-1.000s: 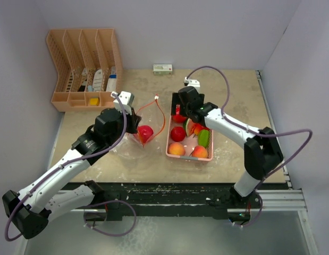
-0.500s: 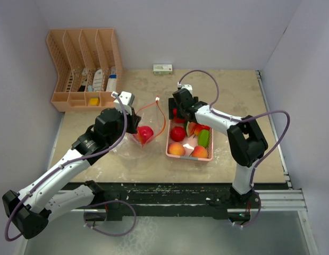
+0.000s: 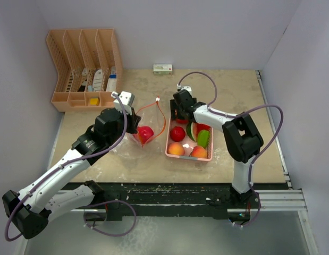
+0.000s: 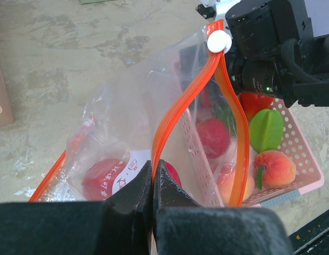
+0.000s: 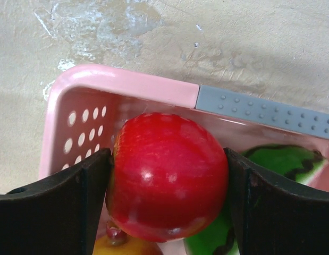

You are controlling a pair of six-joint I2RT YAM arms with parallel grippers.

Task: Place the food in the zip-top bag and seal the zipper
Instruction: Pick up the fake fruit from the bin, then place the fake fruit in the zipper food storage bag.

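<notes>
My left gripper (image 3: 133,121) is shut on the orange zipper edge of the clear zip-top bag (image 3: 148,119) and holds its mouth open. One red apple (image 3: 145,133) lies inside. In the left wrist view the jaws (image 4: 153,175) pinch the zipper strip (image 4: 175,114). My right gripper (image 3: 179,113) is at the far end of the pink basket (image 3: 188,158), its fingers closing on both sides of a red apple (image 5: 167,175). In the basket lie another red apple (image 3: 178,133), two peaches (image 3: 176,149), a green piece (image 3: 203,138) and a watermelon slice (image 3: 192,129).
An orange desk organiser (image 3: 84,69) stands at the back left. A small box (image 3: 162,68) lies by the back wall. The basket sits just right of the bag. Walls close in the left, back and right sides.
My right gripper has moved down at the far left end of the basket and is closing round a red apple. The left gripper and the bag have not moved.
</notes>
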